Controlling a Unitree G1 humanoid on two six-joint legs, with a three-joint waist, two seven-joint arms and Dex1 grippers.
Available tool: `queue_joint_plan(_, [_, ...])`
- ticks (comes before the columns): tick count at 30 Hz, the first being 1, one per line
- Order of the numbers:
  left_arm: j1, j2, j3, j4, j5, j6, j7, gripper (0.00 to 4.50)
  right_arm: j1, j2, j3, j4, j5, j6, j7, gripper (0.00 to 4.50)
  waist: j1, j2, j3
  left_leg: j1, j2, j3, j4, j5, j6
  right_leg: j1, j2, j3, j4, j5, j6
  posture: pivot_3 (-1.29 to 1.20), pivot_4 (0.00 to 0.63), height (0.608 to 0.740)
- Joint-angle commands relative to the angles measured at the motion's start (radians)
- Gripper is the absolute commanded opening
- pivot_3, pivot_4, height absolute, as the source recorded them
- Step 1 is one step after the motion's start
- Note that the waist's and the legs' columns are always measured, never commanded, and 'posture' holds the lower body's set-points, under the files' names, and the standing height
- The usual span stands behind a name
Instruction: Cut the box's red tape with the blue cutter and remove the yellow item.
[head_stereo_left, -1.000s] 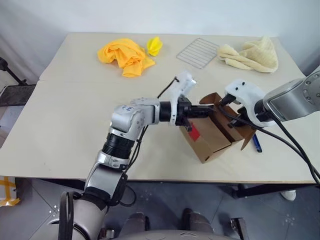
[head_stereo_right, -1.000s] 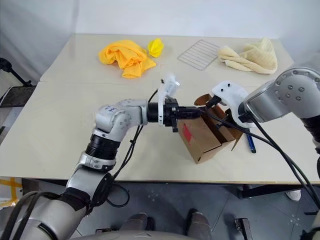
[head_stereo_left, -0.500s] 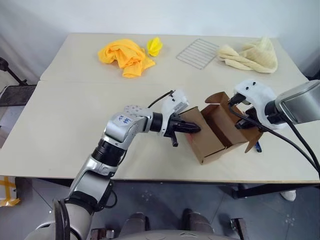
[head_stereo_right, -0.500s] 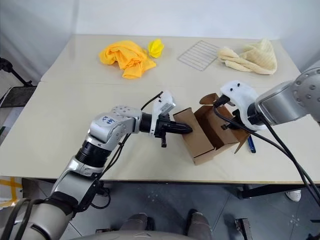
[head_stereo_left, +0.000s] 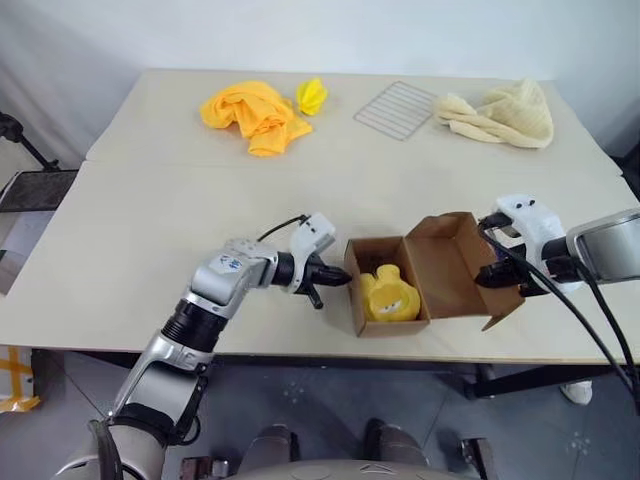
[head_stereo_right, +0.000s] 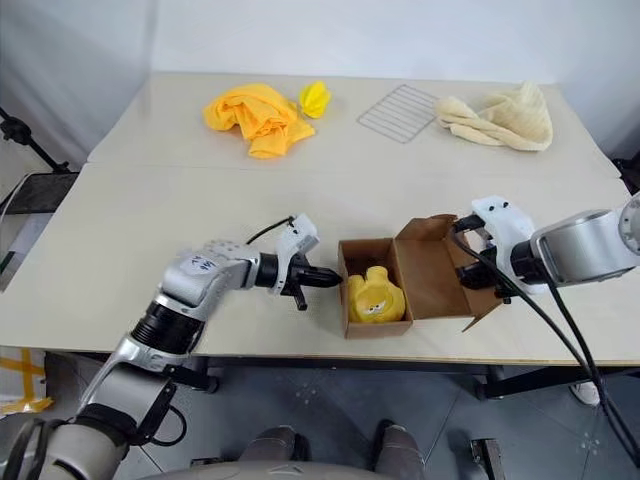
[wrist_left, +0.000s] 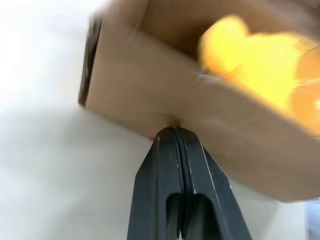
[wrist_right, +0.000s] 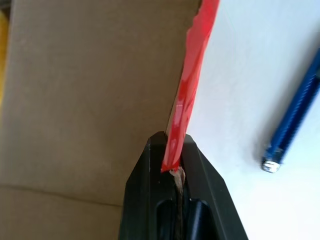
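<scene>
Fingers of my left hand stay shut against the box wall, right ones on its taped flap, and lowering it open has exposed the yellow duck.

The yellow item sits in the opened box.

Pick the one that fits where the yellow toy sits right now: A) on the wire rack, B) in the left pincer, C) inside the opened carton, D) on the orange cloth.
C: the yellow item lies inside the box, whose flaps stand open; the shut left pincer only meets the carton's outer wall.
</scene>
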Motion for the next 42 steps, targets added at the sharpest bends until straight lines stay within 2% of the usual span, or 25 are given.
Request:
queue_joint_plan(1, [-0.021,-0.025,0.001,0.013,0.014,-0.035,0.013,0.00,0.015,0.018,-0.044,0.002,0.062,-0.051,-0.045,0.03,-0.002,0.000,0.000,0.000,0.000,0.000,0.000,0.000,0.000,0.000,0.000,0.000,0.000,0.000,0.000,0.00,0.150,0.740])
queue_joint_plan(6, [-0.052,-0.057,0.007,0.090,0.041,-0.083,0.021,0.00,0.081,0.081,-0.081,-0.004,0.031,-0.107,-0.068,0.03,0.000,0.000,0.000,0.000,0.000,0.000,0.000,0.000,0.000,0.000,0.000,0.000,0.000,0.000,0.000,0.00,0.150,0.740])
queue_joint_plan(11, [-0.084,-0.064,0.000,0.172,0.077,-0.144,0.006,0.00,0.186,0.175,-0.186,-0.083,-0.162,-0.193,0.016,0.03,-0.004,0.000,0.000,0.000,0.000,0.001,0.000,0.000,0.000,0.000,0.000,0.000,0.000,0.000,0.000,0.00,0.150,0.740])
queue_joint_plan(14, [-0.102,-0.066,0.000,0.212,0.090,-0.169,-0.003,0.00,0.258,0.184,-0.220,-0.171,-0.236,-0.184,0.135,0.59,-0.002,0.000,0.000,0.000,0.000,0.001,0.000,0.000,0.000,0.000,0.000,0.000,0.000,0.000,0.000,0.00,0.150,0.740])
queue_joint_plan(25, [-0.129,-0.074,0.001,0.271,0.124,-0.216,-0.036,0.00,0.410,0.196,-0.419,-0.329,-0.514,-0.290,0.355,4.29,-0.001,0.000,0.000,0.000,0.000,0.001,0.000,0.000,0.000,0.000,0.000,0.001,0.000,0.000,0.001,0.00,0.150,0.740])
queue_joint_plan(26, [-0.131,-0.076,0.001,0.277,0.127,-0.220,-0.038,0.00,0.425,0.194,-0.436,-0.345,-0.547,-0.312,0.391,4.49,0.000,0.000,0.000,0.000,0.000,0.001,0.000,0.000,0.000,0.000,0.000,0.001,0.000,0.000,0.001,0.00,0.150,0.740])
queue_joint_plan(31, [-0.144,-0.082,0.006,0.305,0.141,-0.237,-0.048,0.00,0.494,0.167,-0.515,-0.370,-0.692,-0.408,0.580,4.49,0.000,0.000,0.000,0.001,-0.001,0.001,0.000,0.000,0.000,0.000,0.000,0.001,0.000,0.001,0.001,0.00,0.150,0.740])
queue_joint_plan(35, [-0.152,-0.072,0.011,0.331,0.157,-0.254,-0.055,0.00,0.564,0.130,-0.591,-0.340,-0.884,-0.606,0.777,4.49,0.000,0.000,0.000,0.001,-0.001,0.001,0.000,0.000,0.000,0.000,0.000,0.001,0.000,0.001,0.001,0.00,0.150,0.740])
queue_joint_plan(42, [-0.174,-0.042,0.031,0.383,0.173,-0.280,-0.062,0.00,0.648,0.132,-0.672,-0.270,-1.036,-0.725,0.957,4.49,-0.004,0.000,0.000,0.001,-0.001,0.002,0.000,0.000,0.000,0.001,0.000,0.002,0.000,0.001,0.001,0.00,0.150,0.740])
